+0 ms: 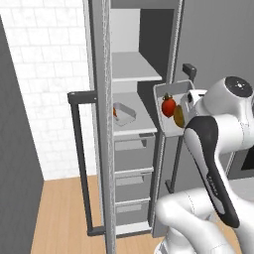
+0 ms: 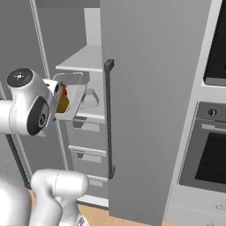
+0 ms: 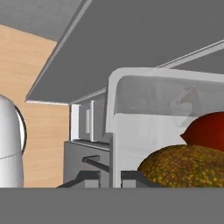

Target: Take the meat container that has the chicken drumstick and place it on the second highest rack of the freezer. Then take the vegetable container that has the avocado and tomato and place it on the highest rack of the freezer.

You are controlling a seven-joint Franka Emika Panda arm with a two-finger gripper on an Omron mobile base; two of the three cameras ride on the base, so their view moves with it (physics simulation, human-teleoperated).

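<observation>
Second step was in hand: claw was clamped on the veg container with tomato and avocado, tipped up just right of the freezer opening; next, level it and slide onto the top rack.

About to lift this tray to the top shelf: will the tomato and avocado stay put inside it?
Probably not firmly. The tomato is round and loose in the vegetable container, so it may roll. The container looks tipped steeply in the left base view, with the avocado lying against the tomato; both could shift. The container's walls look stiff and should keep them in.
</observation>
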